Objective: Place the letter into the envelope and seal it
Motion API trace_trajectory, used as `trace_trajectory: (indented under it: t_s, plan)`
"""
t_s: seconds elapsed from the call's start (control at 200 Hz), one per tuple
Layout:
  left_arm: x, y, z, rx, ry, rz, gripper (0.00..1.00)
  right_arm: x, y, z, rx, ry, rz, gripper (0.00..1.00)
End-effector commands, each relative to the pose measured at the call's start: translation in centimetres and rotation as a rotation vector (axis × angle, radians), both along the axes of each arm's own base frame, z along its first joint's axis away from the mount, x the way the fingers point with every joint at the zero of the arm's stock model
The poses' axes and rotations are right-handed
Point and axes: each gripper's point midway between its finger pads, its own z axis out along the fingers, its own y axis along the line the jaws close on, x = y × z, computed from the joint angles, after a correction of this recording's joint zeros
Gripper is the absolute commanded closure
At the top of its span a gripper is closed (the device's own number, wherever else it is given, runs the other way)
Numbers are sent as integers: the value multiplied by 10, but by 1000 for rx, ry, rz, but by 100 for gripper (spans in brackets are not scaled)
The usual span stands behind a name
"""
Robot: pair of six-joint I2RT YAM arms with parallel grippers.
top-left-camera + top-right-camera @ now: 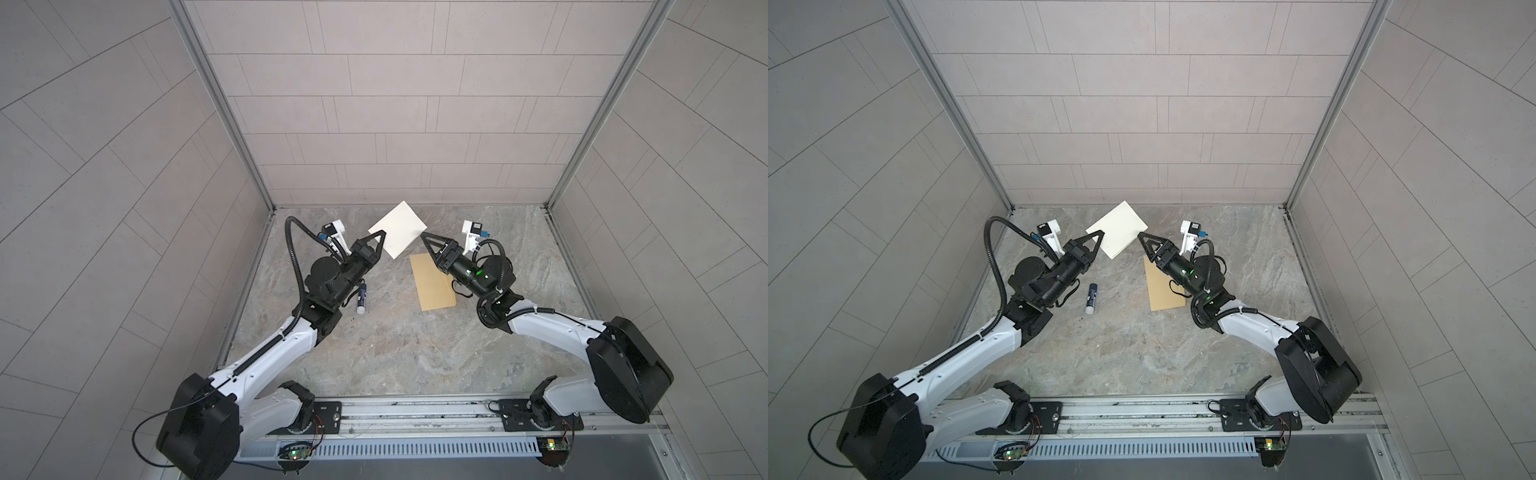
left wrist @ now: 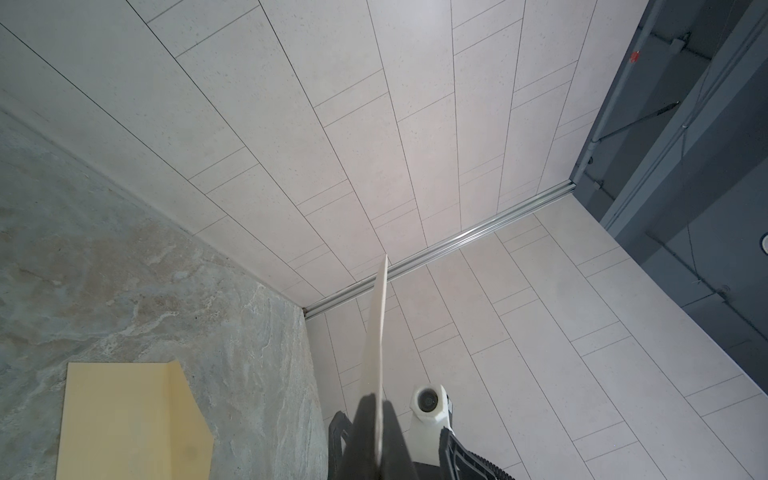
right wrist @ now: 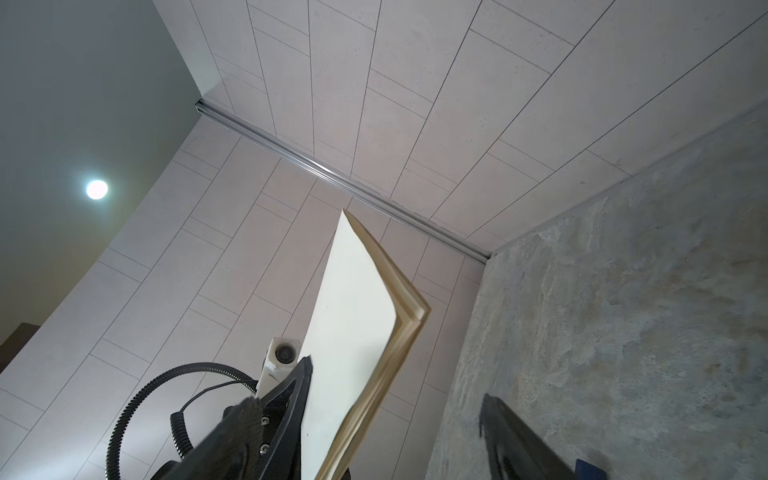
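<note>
The letter (image 1: 398, 230) hangs folded above the far middle of the bench (image 1: 374, 345), its left corner pinched in my clenched left jaws. My right jaws stand released astride its right edge, gripping nothing. I'd close squarely there, keeping the folds together, before steering down to the envelope (image 1: 432, 286) lying near-right.
</note>
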Motion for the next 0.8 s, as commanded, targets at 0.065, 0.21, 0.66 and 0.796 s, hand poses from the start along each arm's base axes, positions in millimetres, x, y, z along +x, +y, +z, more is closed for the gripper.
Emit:
trace_trajectory:
  t_s: [0.065,0.21,0.66,0.796]
  plan:
    - [-7,0,17,-26,-57,-26,100,-2,4,36,92,-55,27,24]
    - [-8,-2,18,-31,-65,-43,100,0,8,45,124,-65,45,34]
    - [-12,0,25,-38,-90,-43,100,6,14,12,156,61,45,34]
    - [-13,1,27,-35,-95,-38,100,4,14,8,159,70,42,28]
